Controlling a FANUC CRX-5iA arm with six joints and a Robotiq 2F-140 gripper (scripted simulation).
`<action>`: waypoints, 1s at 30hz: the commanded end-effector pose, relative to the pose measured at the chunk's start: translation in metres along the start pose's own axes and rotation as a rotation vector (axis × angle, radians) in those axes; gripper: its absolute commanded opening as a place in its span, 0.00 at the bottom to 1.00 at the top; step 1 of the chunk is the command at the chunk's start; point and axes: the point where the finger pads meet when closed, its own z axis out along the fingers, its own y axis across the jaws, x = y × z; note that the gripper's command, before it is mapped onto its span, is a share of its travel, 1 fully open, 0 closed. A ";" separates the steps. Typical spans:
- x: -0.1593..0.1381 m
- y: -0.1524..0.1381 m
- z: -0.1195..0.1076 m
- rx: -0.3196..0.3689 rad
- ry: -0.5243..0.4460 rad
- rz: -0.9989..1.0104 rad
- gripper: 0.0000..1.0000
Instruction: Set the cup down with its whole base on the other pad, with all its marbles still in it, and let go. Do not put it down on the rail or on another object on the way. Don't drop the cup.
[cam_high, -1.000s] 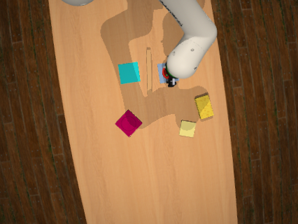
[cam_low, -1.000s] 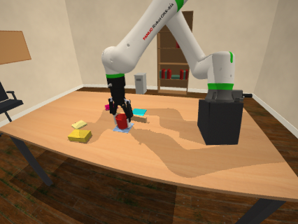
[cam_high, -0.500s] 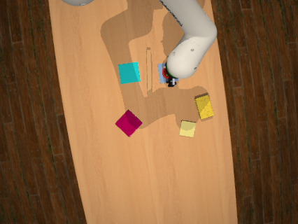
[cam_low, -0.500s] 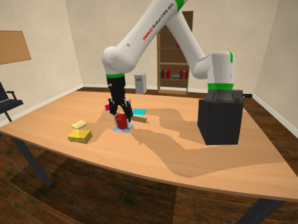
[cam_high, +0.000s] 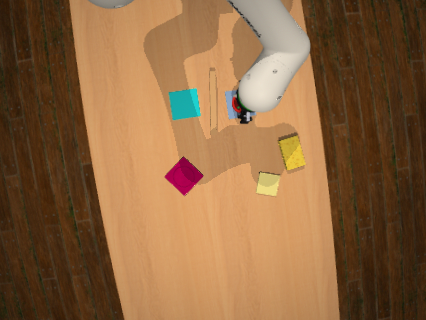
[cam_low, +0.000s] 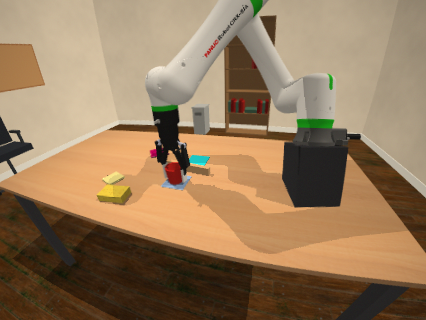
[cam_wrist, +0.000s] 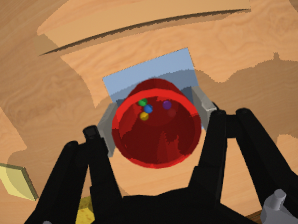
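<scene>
The red cup (cam_wrist: 156, 123) stands upright on the grey-blue pad (cam_wrist: 153, 72), with several coloured marbles (cam_wrist: 149, 108) inside. My gripper (cam_wrist: 155, 106) is lowered around the cup, one finger on each side, close to its wall but open. The cup also shows in the side view (cam_low: 173, 172) beneath the gripper (cam_low: 171, 160), and in the top view (cam_high: 236, 104) it is mostly hidden by the arm. The cyan pad (cam_high: 184, 104) lies on the far side of the thin wooden rail (cam_high: 213, 100), which runs between the two pads.
A magenta block (cam_high: 184, 175), a yellow block (cam_high: 292, 152) and a pale yellow block (cam_high: 268, 184) lie on the table near the pads. The robot's black pedestal (cam_low: 315, 172) stands at the table's right side.
</scene>
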 end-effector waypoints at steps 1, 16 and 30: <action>0.000 0.000 0.000 0.000 0.000 0.000 0.56; 0.000 0.000 0.000 0.000 0.000 0.000 0.54; 0.000 0.000 0.000 0.000 0.000 0.000 0.53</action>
